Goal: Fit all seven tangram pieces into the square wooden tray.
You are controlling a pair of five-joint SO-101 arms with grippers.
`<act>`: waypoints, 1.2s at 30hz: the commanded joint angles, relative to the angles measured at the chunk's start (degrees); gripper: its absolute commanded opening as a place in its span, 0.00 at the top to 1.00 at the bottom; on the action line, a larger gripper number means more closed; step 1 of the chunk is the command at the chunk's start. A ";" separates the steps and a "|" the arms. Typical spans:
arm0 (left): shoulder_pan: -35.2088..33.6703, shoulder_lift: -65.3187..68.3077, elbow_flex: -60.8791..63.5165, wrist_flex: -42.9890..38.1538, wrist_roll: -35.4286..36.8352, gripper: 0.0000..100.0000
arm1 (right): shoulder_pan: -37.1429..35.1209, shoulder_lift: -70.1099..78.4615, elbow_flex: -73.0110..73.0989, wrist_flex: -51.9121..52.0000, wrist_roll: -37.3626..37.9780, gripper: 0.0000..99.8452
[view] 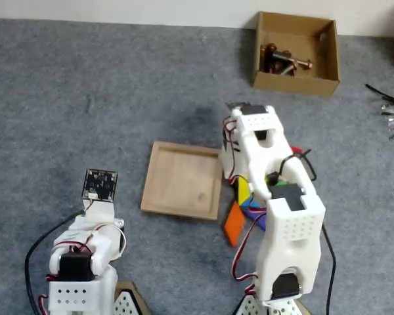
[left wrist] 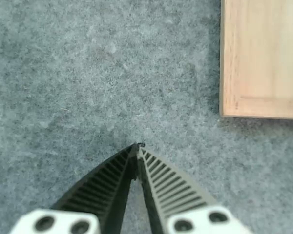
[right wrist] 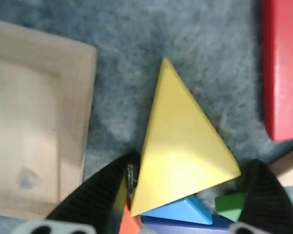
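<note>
The square wooden tray [view: 180, 180] lies empty at the table's middle; one of its corners [left wrist: 228, 109] shows in the left wrist view. Just right of it the tangram pieces are heaped under the right arm: yellow [view: 243, 190], orange [view: 234, 222], blue [view: 257, 213]. My right gripper [right wrist: 193, 166] is open and straddles the yellow triangle [right wrist: 180, 156], which rests on blue [right wrist: 185, 209] and orange [right wrist: 129, 225] pieces. A red piece [right wrist: 283, 68] and the tray's rim [right wrist: 80, 97] flank it. My left gripper [left wrist: 137, 146] is shut and empty over grey carpet, left of the tray.
A cardboard box [view: 295, 52] holding copper-coloured parts stands at the back right. Loose cables [view: 391, 108] lie at the right edge. Grey carpet [view: 85, 98] covers the table.
</note>
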 commanded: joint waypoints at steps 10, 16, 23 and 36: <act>0.66 -0.57 1.01 0.18 0.09 0.99 | 1.10 -1.45 0.31 -0.92 0.44 0.77; 0.66 -0.57 1.01 0.18 0.09 0.99 | 1.10 -1.45 0.31 -0.92 0.26 0.77; 0.66 -0.57 1.01 0.18 0.09 0.99 | 1.10 -1.45 0.31 -0.92 0.18 0.77; 0.66 -0.57 1.01 0.18 0.09 0.99 | 1.01 -1.89 -1.19 -9.80 -5.45 0.77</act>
